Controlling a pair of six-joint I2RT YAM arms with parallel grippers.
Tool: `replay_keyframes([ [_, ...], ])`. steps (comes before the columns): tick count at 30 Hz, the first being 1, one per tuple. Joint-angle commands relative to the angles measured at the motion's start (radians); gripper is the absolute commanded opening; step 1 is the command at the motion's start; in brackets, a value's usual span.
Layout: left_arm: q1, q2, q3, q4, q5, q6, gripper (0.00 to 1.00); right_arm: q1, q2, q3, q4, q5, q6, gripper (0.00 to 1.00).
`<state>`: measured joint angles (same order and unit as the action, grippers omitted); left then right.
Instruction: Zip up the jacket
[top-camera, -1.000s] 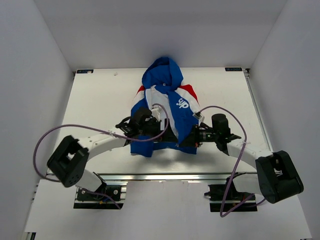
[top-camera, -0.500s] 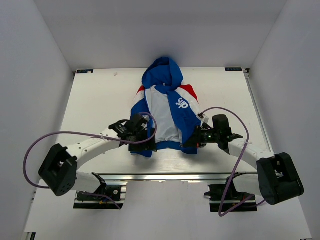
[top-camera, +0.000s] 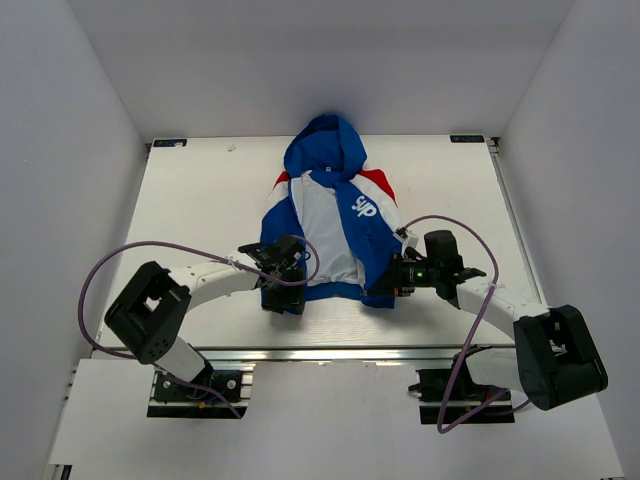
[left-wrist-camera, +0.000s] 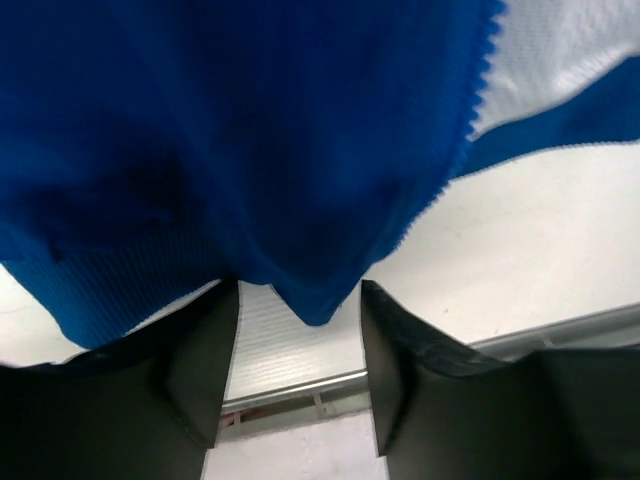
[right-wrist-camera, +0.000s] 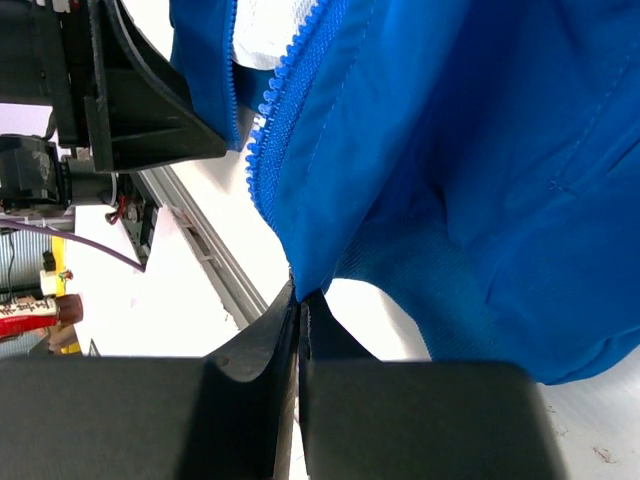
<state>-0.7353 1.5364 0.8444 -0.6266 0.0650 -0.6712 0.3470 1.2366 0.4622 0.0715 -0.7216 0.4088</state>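
- Your left gripper (left-wrist-camera: 297, 296) has its jaws part-way in, and they are not gripping yet. A blue fold of the hem hangs down between the two fingers, with bare gaps on either side.
- A second ago those jaws were spread wide, so they are now narrowing toward a pinch on that corner.
- Your right gripper (right-wrist-camera: 299, 300) is clamped tight on the bottom corner of the other front panel. The cloth runs straight into the closed fingertips, and that hold has not shifted over the last second.
- The zipper teeth (right-wrist-camera: 262, 130) on that panel run up and away from the pinch, uncoupled.
- In the overhead view the left arm has moved. A second ago it was over the middle of the jacket (top-camera: 340, 215); now it is down at the hem corner on its own side.
- The jacket lies flat on the table (top-camera: 190, 200) between the two arms, hood away from you. The front is open and the white lining (top-camera: 325, 230) shows.
- My read is that you are still securing both bottom corners. Nothing is zipped yet, so wait for the left pinch to land before bringing the two zipper ends together.
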Motion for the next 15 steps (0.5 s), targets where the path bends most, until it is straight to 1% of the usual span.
replay_keyframes([
  [1,-0.003,0.008,0.028,0.021,-0.039,0.002,0.59,-0.005,-0.014,0.024,-0.007,0.007,-0.025,0.0],
  [8,-0.003,0.025,0.03,0.06,-0.05,-0.014,0.55,-0.003,-0.022,0.012,-0.018,0.025,-0.03,0.0],
  [15,-0.003,0.062,0.044,0.044,-0.045,-0.025,0.53,-0.005,-0.023,0.001,-0.021,0.034,-0.03,0.0],
])
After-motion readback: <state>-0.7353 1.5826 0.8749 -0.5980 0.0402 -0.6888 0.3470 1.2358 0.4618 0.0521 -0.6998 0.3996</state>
